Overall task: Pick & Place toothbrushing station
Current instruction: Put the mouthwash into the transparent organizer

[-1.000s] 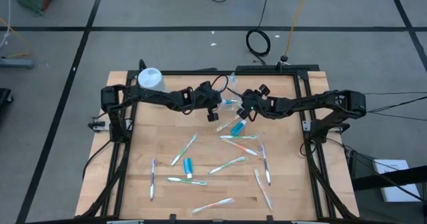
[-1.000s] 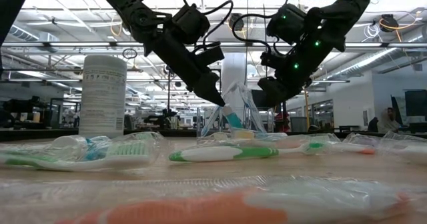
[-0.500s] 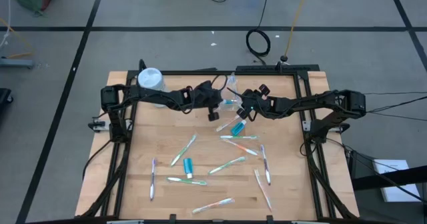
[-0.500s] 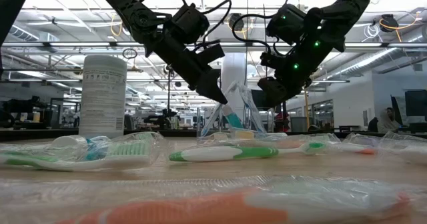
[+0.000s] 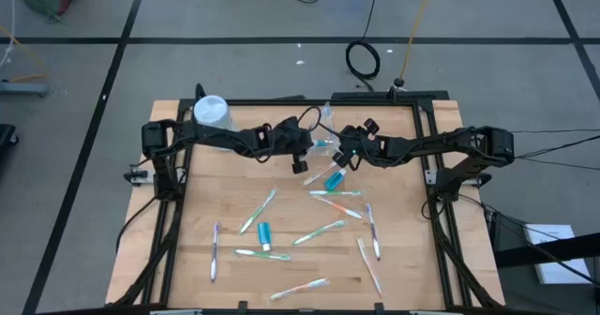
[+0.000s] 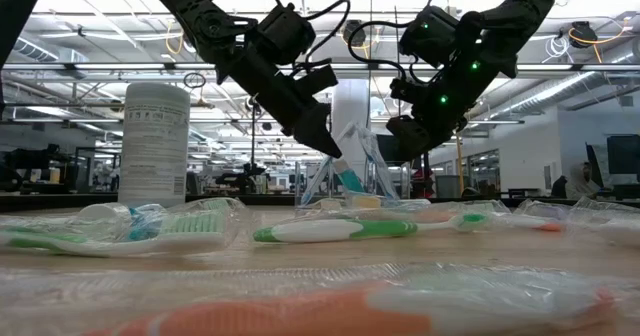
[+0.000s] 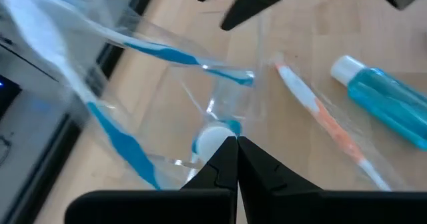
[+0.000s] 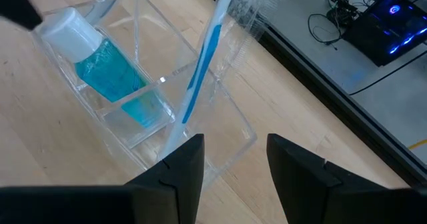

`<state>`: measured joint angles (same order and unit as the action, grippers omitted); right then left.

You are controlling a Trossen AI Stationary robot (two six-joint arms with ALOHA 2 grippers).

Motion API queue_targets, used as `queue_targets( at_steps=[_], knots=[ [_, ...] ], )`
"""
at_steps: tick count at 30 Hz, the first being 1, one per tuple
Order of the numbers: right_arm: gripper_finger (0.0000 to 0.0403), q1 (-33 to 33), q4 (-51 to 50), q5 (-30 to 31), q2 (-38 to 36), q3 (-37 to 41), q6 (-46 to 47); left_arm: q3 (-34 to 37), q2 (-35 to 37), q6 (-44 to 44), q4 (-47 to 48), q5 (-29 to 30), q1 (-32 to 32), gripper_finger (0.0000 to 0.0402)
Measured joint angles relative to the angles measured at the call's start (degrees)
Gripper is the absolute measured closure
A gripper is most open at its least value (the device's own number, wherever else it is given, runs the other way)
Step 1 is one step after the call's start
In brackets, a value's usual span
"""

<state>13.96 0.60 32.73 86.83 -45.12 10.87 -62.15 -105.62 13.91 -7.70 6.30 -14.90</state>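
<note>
A small clear plastic cup (image 5: 323,147) stands at the table's far middle, between my two grippers. In it are a blue toothpaste tube (image 8: 107,71) and blue-and-white toothbrushes (image 8: 200,57). My left gripper (image 5: 302,163) is shut, and its tips (image 7: 235,144) are right at the tube's white cap (image 7: 210,141). My right gripper (image 5: 342,157) is at the cup's right side with the cup's end between its spread fingers (image 8: 233,164). A second tube (image 5: 333,177) and an orange toothbrush (image 7: 320,111) lie flat on the wood next to the cup. My left gripper's shut tips point slanting down at the white cap (image 8: 67,27) of the tube in the cup. Whether they touch it, I cannot tell. My right gripper has the cup's nearest end (image 8: 230,127) between its two fingers, coming slanting down from the table's right. The fingers hide where they meet the walls. The cup's base stays on the table (image 6: 350,198).
A tall white-blue cylindrical container (image 5: 211,111) stands at the far left corner. Several toothbrushes (image 5: 258,212) and another blue tube (image 5: 263,235) lie scattered over the near half of the table. Black frame rails (image 5: 436,202) run along the sides.
</note>
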Motion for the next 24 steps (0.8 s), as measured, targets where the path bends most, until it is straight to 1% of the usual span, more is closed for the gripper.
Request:
queue_targets(
  at_steps=[3, 6, 9, 14, 17, 20, 22, 24],
  knots=[
    [0.0248, 0.0, 0.0, 0.01, 0.0, -0.01, -0.01, 0.0, -1.2, -0.44, -1.84, -0.8, 0.07, 0.0394],
    [0.0248, 0.0, -0.11, -0.12, 0.0, 0.02, -0.02, 0.0, -3.11, 0.18, -6.26, -0.65, 0.01, 0.0392],
    [0.0248, 0.17, 0.09, -2.48, -0.04, 0.02, -0.01, -0.07, -4.64, 2.01, -9.11, -0.62, -0.03, 0.0398],
    [0.0248, 0.35, 0.13, -2.74, -0.07, 0.02, -0.31, -0.09, -5.33, 3.04, -11.86, 2.2, 0.0, 0.039],
    [0.0248, 0.35, 0.13, -2.92, -0.07, 0.02, -1.11, -0.07, -5.07, 4.23, -12.18, 2.64, -0.39, 0.039],
    [0.0248, 0.33, 0.12, -2.97, -0.07, 0.02, -1.12, -2.07, -5.03, 4.1, -9.18, 2.91, -0.77, 0.0398],
    [0.0248, 0.33, 0.11, -2.98, -0.07, 0.02, -1.14, -5.39, -5.05, 4.15, -3.29, 2.94, -0.84, 0.0397],
    [0.0248, 0.31, 0.11, -2.99, -0.07, 0.02, -1.14, -10.34, -5.05, 4.44, 5.17, 2.94, -0.84, 0.0384]
  ],
)
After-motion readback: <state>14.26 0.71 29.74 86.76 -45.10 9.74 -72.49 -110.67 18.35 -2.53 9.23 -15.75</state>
